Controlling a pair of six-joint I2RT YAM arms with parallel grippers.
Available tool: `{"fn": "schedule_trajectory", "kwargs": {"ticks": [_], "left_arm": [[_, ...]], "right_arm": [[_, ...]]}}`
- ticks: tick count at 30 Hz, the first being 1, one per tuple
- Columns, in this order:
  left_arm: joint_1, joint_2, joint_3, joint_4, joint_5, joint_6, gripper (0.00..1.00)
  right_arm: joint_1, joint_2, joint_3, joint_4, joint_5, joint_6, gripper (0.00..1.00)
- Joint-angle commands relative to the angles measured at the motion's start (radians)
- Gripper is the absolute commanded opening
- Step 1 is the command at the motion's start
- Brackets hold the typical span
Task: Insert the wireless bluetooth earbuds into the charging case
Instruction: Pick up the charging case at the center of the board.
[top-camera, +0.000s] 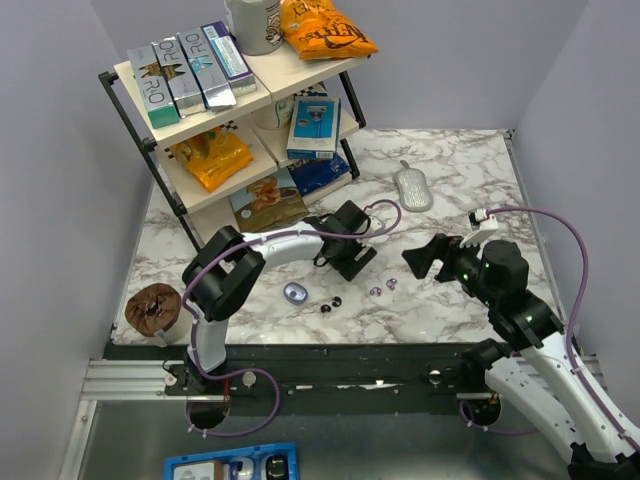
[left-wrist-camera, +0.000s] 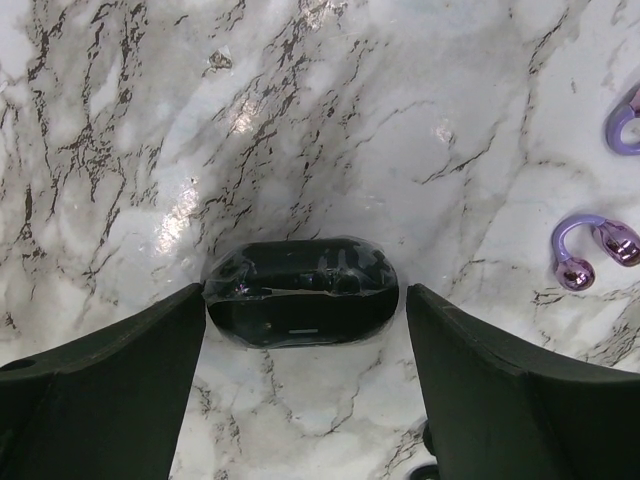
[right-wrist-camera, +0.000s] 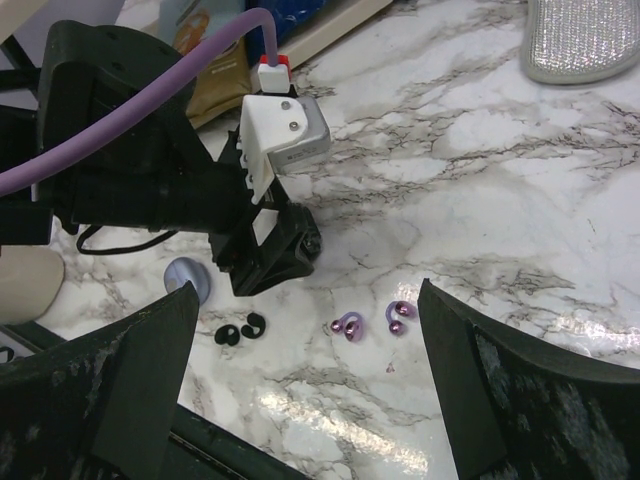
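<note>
The lavender-blue charging case (top-camera: 295, 292) lies shut on the marble, also in the right wrist view (right-wrist-camera: 187, 275). Two black ring-like earbuds (top-camera: 330, 305) lie right of it, also in the right wrist view (right-wrist-camera: 240, 330). Two translucent purple earbuds (top-camera: 384, 288) lie further right; they show in the right wrist view (right-wrist-camera: 348, 325) and the left wrist view (left-wrist-camera: 590, 250). My left gripper (top-camera: 352, 262) is open, low over the table, its jaws either side of a glossy black oval object (left-wrist-camera: 300, 290). My right gripper (top-camera: 420, 260) is open and empty, above and right of the purple earbuds.
A shelf rack (top-camera: 130, 110) with boxes and snack bags stands at the back left. A silver mesh oval (top-camera: 413, 187) lies at the back. A brown round object (top-camera: 152, 307) sits at the front left edge.
</note>
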Motion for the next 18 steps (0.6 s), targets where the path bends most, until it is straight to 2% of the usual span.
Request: {"fn": "schedule_trajectory", "kwargs": {"ticks": [1,6,12,13,15,16,18], "left_arm": [[-0.011,0.046,-0.021,-0.095,-0.033,0.012,0.86],[-0.011,0.064,-0.018,-0.106,-0.024,0.012,0.69],[-0.011,0.068,-0.02,-0.092,-0.007,0.008,0.66],[-0.011,0.072,-0.02,-0.094,-0.001,0.011,0.51],[-0.011,0.077,-0.009,-0.097,0.009,0.011,0.32],[-0.011,0.074,-0.011,-0.091,0.009,0.009,0.13],[-0.012,0.058,-0.027,-0.071,0.013,-0.001,0.0]], "right_arm": [[0.006,-0.01,-0.018,-0.024,0.018,-0.004,1.0],[0.006,-0.015,-0.019,-0.026,0.021,-0.004,1.0],[0.006,-0.022,-0.024,-0.027,0.023,-0.002,1.0],[0.006,-0.022,-0.026,-0.027,0.021,-0.002,1.0],[0.007,-0.025,-0.03,-0.029,0.021,-0.001,1.0],[0.004,-0.027,-0.032,-0.027,0.021,0.002,1.0],[0.006,-0.027,-0.032,-0.027,0.021,0.001,1.0]]}}
